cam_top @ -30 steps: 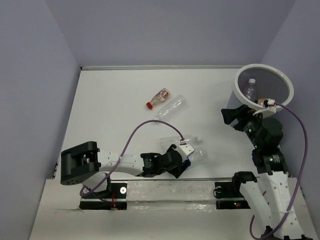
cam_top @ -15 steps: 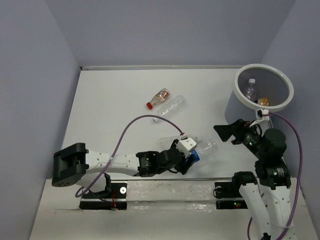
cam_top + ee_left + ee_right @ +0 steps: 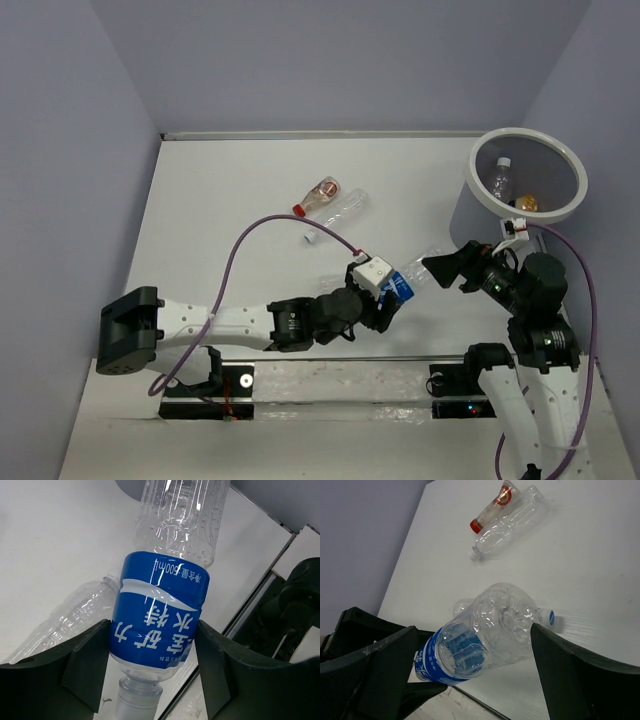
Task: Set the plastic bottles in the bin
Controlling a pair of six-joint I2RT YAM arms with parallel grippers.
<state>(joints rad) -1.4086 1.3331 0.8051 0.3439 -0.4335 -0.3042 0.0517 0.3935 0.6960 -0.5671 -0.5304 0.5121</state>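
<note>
clear ribbed plastic with a glossy blue label, the bottle (image 3: 157, 615) hangs above the smooth white table (image 3: 230, 200), clamped across its label by the left gripper (image 3: 152, 667), while the right gripper (image 3: 445, 268) stands spread wide around its rounded base. the round grey bin (image 3: 476, 180) with its thick white rim sits by the right wall, just beyond the right gripper. a tiny red-capped bottle (image 3: 318, 193) lies against a crinkled clear one (image 3: 340, 212) mid-table, well apart from both arms.

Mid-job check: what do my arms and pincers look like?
Left arm and right arm match: white links, black joints, a purple cable looping along each. Left pincer and right pincer have broad matte-black wedge fingers; a white block sits at the left wrist.
</note>
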